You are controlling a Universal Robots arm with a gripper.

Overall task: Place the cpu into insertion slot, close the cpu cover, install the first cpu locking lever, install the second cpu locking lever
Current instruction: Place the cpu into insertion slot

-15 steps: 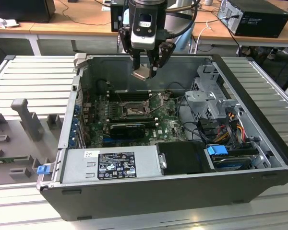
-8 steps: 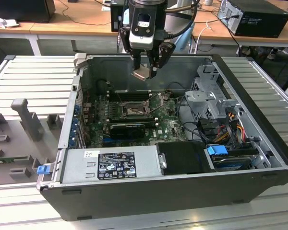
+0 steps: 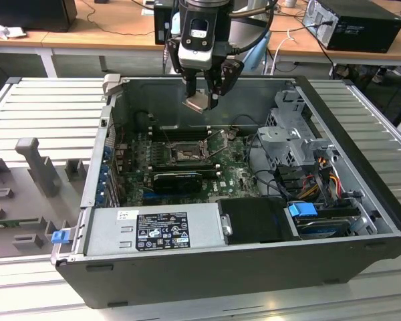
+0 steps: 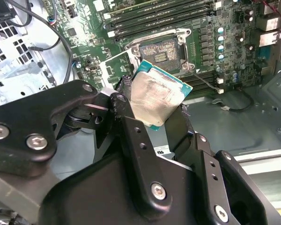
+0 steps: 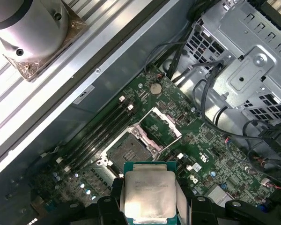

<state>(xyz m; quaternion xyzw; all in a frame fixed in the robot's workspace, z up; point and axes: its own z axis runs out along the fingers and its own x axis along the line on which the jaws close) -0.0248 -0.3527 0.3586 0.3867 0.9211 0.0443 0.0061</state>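
Open computer case [image 3: 220,274] on a slatted metal table [image 3: 47,100].
The grey power supply [image 3: 154,231] lies along the case's near wall. Just beyond the power supply sits a long black graphics card [image 3: 177,179], and farther beyond, the black memory slots [image 3: 177,134]. Toward the exterior view's right of the power supply are a blue connector [image 3: 302,209] and a silver drive cage [image 3: 297,137]. A blue latch [image 3: 60,235] sits at its other end.

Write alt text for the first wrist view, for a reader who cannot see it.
The gripper holds the cpu, metal top facing the camera, over the green circuit board. Beyond it lies the empty insertion slot, with the cpu cover swung open beside it.
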